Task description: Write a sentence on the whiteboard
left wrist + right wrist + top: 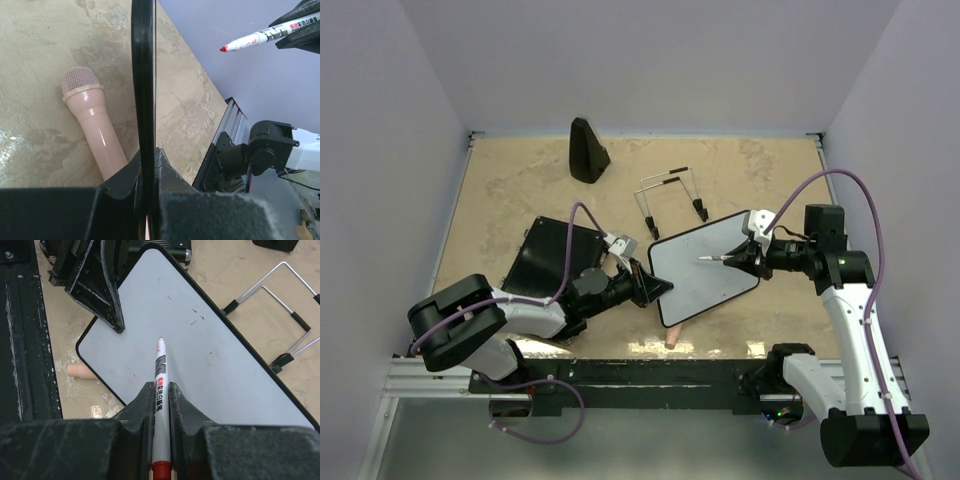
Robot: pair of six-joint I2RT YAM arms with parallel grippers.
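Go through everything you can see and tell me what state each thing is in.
whiteboard: tilted, edge clamped in left claw, almost blank.
marker: uncapped, gripped by right claw, tip off the whiteboard.
wire stand: detached, lying loose.
pink microphone: lying flat, partly hidden below the whiteboard.
black case: lying flat.
black cone: upright.

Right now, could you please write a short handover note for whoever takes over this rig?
Left claw: shut on the edge of the whiteboard, holding it tilted off the table.
Right claw: shut on the red marker, cap off, tip aimed at the board but not touching.
Done: board and marker are both gripped.
Left: the whole sentence. The board shows only faint specks.
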